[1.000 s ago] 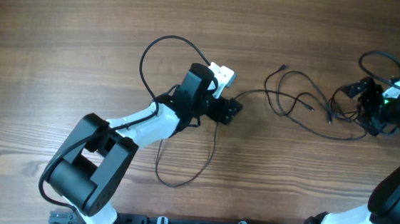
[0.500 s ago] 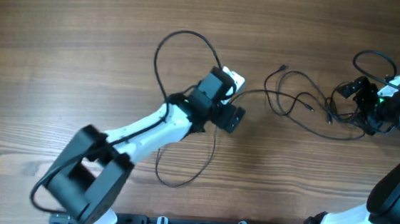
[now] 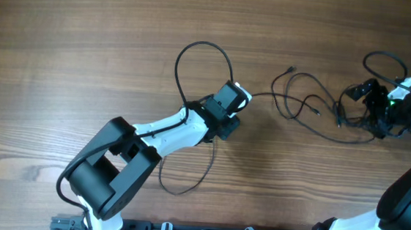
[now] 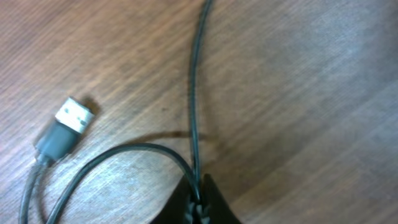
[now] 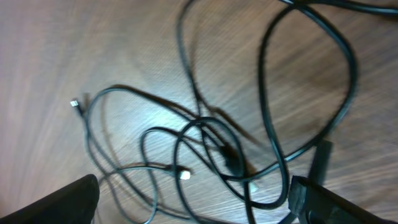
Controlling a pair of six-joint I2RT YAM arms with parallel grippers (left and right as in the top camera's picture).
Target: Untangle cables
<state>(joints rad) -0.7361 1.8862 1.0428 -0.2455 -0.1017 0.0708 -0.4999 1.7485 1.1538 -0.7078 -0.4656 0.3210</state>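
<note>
Thin black cables lie on the wooden table. One long cable forms a loop (image 3: 196, 47) at the centre and runs right into a tangle (image 3: 305, 107). My left gripper (image 3: 228, 123) is shut on this cable. In the left wrist view two strands (image 4: 194, 93) meet in the pinched jaws of the left gripper (image 4: 199, 202), and a USB plug (image 4: 65, 124) lies to the left. My right gripper (image 3: 368, 106) hangs open at the tangle's right end. In its wrist view the knotted cables (image 5: 217, 149) lie between and beyond the spread fingers of the right gripper (image 5: 193, 205), with nothing held.
A lower loop of the cable (image 3: 185, 189) trails toward the table's front edge beside the left arm. A small connector end (image 3: 291, 68) sticks out at the top of the tangle. Bare wood surrounds both groups of cable.
My left gripper has closed on the cable after standing open. It moved right then drew back slightly, and the left arm's own cable shifted right with it. The right arm has hardly moved.
</note>
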